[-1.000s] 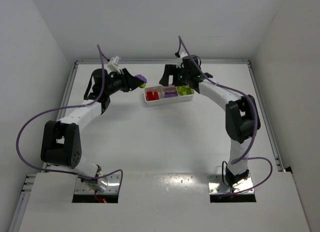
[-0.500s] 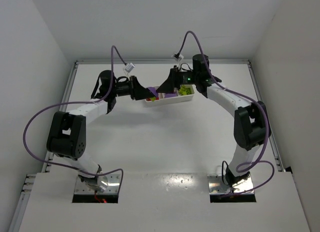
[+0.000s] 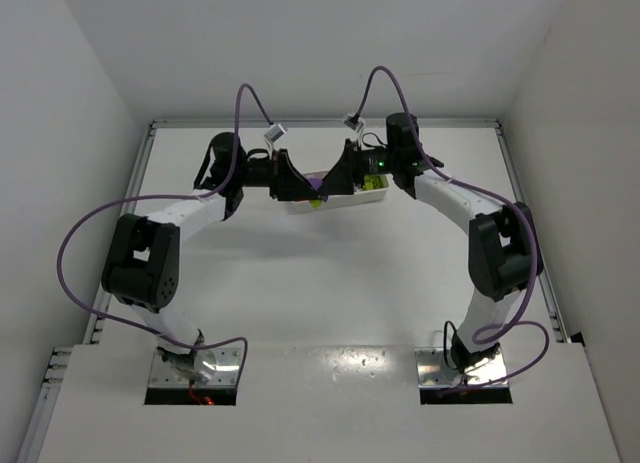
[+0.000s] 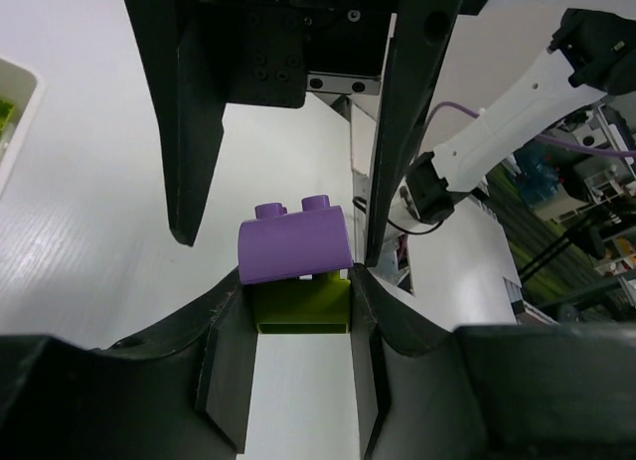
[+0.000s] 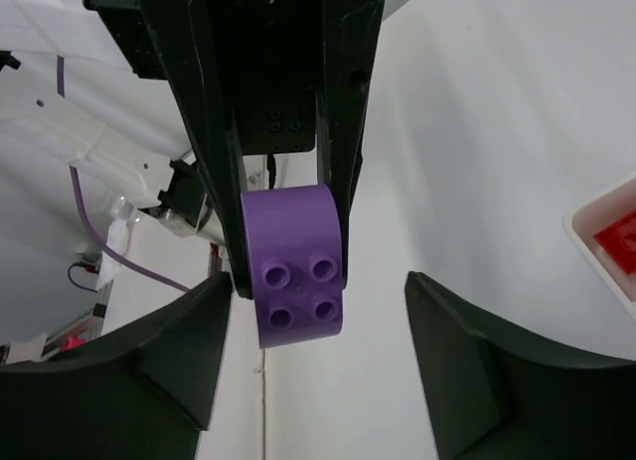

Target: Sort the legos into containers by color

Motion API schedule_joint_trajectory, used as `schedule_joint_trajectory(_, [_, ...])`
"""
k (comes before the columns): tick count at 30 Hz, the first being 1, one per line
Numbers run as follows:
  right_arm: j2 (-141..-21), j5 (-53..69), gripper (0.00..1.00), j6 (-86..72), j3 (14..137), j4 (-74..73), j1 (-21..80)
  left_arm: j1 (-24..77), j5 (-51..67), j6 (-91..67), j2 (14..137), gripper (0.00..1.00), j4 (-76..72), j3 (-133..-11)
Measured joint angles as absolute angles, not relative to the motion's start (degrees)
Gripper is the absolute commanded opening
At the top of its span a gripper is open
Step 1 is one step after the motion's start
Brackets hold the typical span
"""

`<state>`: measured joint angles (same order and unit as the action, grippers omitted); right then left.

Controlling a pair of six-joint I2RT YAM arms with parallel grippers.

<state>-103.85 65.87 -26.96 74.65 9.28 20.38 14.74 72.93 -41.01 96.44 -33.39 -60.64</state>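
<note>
The left fingers [image 4: 224,361] are clamped on a yellow-green brick [image 4: 298,309], gripping it by two opposite sides. A purple brick [image 4: 293,243] is stuck on top of it and stands clear of their tips. That low grip looks deliberate. It leaves the purple piece exposed so the other arm can take it, and the two colours can then go to separate compartments.

The right fingers [image 5: 169,366] come in from the opposite side and stand apart, one on each side of the purple brick. A gap shows on both sides, so they are not yet touching it. The step in hand appears to be pulling the clump apart.

The purple brick is glossy, with one curved face and four round studs turned toward the right wrist camera. The yellow-green one is a plain block, mostly hidden between the fingers.

In the top view the pair is held in the air between the two wrists, at the left end of the white tray [image 3: 376,187] and above the tabletop [image 3: 330,283]. A red brick [image 5: 618,243] lies in one tray compartment.
</note>
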Motion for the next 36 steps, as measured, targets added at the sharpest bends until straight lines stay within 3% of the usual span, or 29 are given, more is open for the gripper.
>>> schedule_joint_trajectory(1, [-103.85, 65.87, 0.58, -26.85, 74.61, 9.15, 20.38, 14.98, 73.12, -41.01, 96.55, 0.03, -33.43, -60.66])
schedule_joint_trajectory(2, [-103.83, 65.98, 0.58, -26.76, 74.59, 8.91, 20.38, 15.27, 73.21, -41.01, 96.66, 0.03, -33.43, -60.66])
schedule_joint_trajectory(3, [-103.77, 66.5, 0.47, -26.85, 74.56, 8.69, 20.38, 15.38, 72.99, -41.01, 96.73, 0.03, -33.36, -60.64])
schedule_joint_trajectory(5, [-103.44, 67.18, 0.36, -26.81, 74.56, 8.51, 20.38, 15.44, 72.64, -40.69, 96.77, 0.03, -32.99, -60.66])
schedule_joint_trajectory(6, [-103.28, 67.37, 0.16, -26.79, 74.56, 8.49, 20.4, 15.44, 73.03, -40.6, 96.77, 0.03, -32.8, -60.66])
schedule_joint_trajectory(7, [-103.2, 67.26, 0.07, -26.41, 74.56, 8.54, 20.4, 15.42, 73.25, -40.6, 96.77, 0.03, -32.71, -60.66])
schedule_joint_trajectory(9, [-103.18, 67.2, 0.0, -26.02, 74.56, 8.38, 20.34, 15.51, 73.12, -40.69, 96.77, 0.03, -32.69, -60.69])
schedule_joint_trajectory(17, [-101.43, 66.02, 0.0, -26.92, 72.2, 8.1, 18.85, 16.23, 71.2, -40.07, 96.47, 0.03, -33.45, -59.2])
schedule_joint_trajectory(27, [-101.32, 58.5, 0.0, -27.62, 70.85, 8.34, 7.64, 15.29, 68.23, -33.47, 91.72, 0.03, -26.17, -53.1])
schedule_joint_trajectory(36, [-112.42, 42.65, 0.0, -17.12, 79.61, 0.19, 11.55, 12.99, 61.54, -27.49, 90.11, 0.03, -17.67, -54.3])
